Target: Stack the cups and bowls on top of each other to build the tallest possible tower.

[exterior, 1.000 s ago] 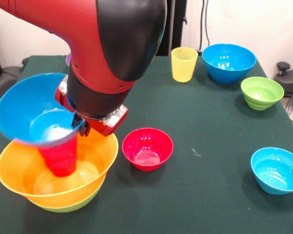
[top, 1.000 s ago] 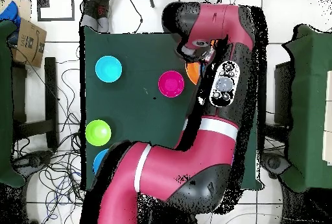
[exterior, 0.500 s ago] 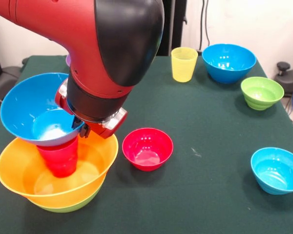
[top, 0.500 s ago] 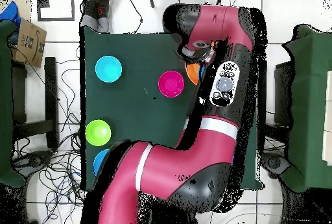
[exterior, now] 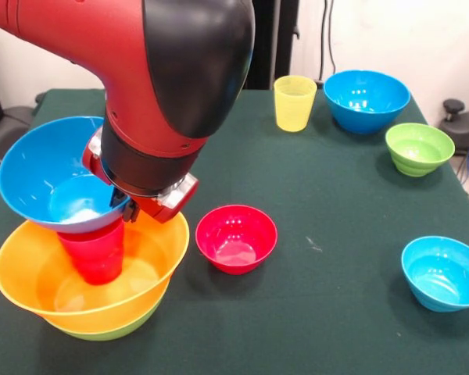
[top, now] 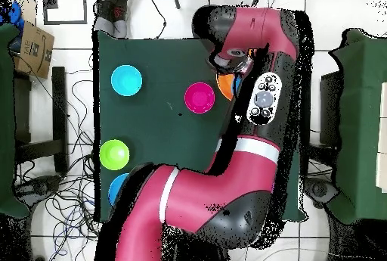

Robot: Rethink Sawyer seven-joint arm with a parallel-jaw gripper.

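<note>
Green table cloth (exterior: 336, 203); cardboard box (top: 34, 46); floor cables (top: 64, 190).

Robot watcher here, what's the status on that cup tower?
Hand at blue bowl's rim, grip hidden. Bowl sits tilted on red cup inside orange bowl. Red bowl beside the tower, apart.

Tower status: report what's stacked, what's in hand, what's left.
Done: orange bowl nested on a lime-green bowl, red cup standing inside. In hand: the tool is at the rim of a blue bowl sitting atop the cup; grip unclear. Left: red bowl, yellow cup, ribbed green bowl, two more blue bowls.
</note>
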